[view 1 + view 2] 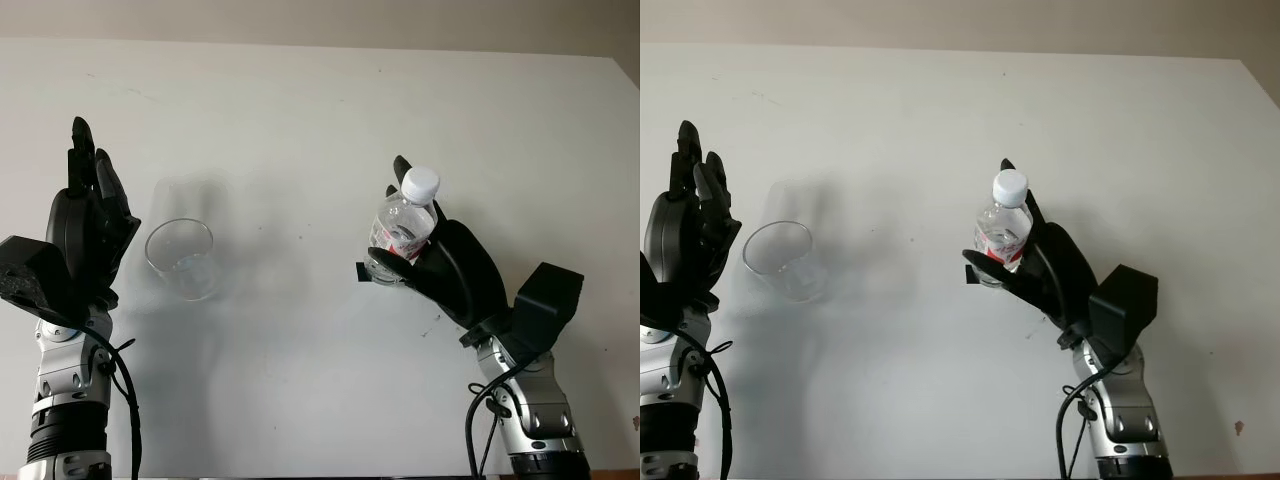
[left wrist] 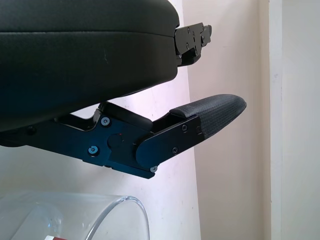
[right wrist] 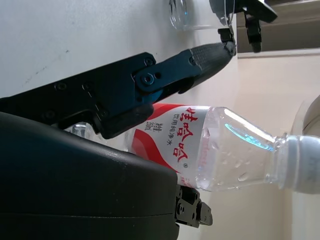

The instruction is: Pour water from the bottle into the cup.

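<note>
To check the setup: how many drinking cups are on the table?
1: a clear plastic cup stands on the white table, beside the open left hand, apart from the capped bottle in the right hand.

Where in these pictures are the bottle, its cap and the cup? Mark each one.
bottle (image 3: 175,137): right wrist view, on its red and white label.
cap (image 1: 421,182): left eye view, on the white cap's side.
cup (image 1: 180,259): left eye view, inside the clear wall.

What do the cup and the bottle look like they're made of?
Cup: clear, glossy, thin-walled, the table shows through; glass or hard plastic, can't tell. Bottle in the right hand: thin clear plastic, by its ribbed shoulder, white screw cap and printed red-and-white label.
</note>
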Robot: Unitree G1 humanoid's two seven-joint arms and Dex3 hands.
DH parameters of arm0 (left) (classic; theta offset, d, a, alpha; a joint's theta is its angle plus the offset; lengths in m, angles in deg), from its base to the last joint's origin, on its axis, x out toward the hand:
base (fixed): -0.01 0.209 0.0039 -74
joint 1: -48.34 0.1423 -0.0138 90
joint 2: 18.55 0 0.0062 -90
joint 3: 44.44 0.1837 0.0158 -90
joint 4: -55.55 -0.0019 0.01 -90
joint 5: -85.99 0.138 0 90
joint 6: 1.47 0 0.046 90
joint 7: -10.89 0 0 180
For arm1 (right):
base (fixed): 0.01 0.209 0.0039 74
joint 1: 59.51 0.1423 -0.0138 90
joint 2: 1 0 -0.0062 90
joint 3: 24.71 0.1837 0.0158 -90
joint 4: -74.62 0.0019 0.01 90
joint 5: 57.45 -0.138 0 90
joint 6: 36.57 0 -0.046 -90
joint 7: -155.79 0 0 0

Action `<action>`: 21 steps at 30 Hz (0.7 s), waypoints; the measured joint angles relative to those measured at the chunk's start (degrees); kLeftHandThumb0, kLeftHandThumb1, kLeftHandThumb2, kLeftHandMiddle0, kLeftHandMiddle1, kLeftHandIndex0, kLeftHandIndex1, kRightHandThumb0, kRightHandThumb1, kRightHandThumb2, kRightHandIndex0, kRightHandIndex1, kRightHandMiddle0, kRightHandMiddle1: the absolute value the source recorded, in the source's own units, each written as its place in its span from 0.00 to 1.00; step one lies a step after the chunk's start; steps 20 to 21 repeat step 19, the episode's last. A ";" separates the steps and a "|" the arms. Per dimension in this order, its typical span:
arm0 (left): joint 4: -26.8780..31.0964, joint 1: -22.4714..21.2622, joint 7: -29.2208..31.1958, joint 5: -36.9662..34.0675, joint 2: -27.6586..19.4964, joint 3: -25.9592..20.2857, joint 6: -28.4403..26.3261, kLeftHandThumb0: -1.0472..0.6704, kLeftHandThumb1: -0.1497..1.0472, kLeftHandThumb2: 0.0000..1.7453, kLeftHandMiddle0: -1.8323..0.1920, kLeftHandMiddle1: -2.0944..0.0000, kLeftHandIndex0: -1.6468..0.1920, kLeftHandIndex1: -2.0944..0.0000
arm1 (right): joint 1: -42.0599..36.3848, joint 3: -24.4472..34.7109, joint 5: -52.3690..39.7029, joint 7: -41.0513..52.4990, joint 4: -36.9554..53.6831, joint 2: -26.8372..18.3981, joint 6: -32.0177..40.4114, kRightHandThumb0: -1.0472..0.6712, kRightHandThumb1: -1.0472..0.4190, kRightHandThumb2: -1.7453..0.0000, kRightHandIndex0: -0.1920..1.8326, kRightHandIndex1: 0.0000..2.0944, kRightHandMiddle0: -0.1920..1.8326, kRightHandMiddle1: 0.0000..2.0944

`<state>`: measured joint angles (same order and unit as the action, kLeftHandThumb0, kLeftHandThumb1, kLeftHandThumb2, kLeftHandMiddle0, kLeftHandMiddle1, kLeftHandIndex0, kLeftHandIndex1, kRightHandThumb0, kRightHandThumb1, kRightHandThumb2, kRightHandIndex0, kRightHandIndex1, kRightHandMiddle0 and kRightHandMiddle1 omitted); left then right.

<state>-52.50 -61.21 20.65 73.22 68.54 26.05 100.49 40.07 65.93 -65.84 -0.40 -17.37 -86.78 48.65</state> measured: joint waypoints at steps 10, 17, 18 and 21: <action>-0.11 -0.01 -0.02 -0.10 0.01 0.01 -0.02 0.21 1.00 0.47 1.00 1.00 1.00 1.00 | 4.60 2.06 4.20 -4.98 -6.47 -0.50 -12.44 0.07 0.06 0.97 0.00 0.00 0.00 0.00; -0.51 -0.01 -0.04 -0.15 0.01 0.02 -0.02 0.21 1.00 0.47 1.00 1.00 1.00 1.00 | 6.33 2.31 5.79 -9.88 -7.66 0.69 -16.39 0.08 0.05 0.97 0.00 0.00 0.00 0.00; -0.53 -0.01 -0.03 -0.22 0.02 0.02 -0.02 0.21 1.00 0.47 1.00 1.00 1.00 1.00 | 6.69 2.24 5.69 -9.91 -7.89 0.83 -16.71 0.09 0.05 0.97 0.00 0.00 0.00 0.00; -0.60 -0.02 -0.02 -0.26 0.02 0.02 -0.02 0.21 1.00 0.47 1.00 1.00 1.00 1.00 | 6.90 2.14 5.58 -9.90 -8.07 0.93 -17.07 0.09 0.05 0.97 0.00 0.00 0.00 0.00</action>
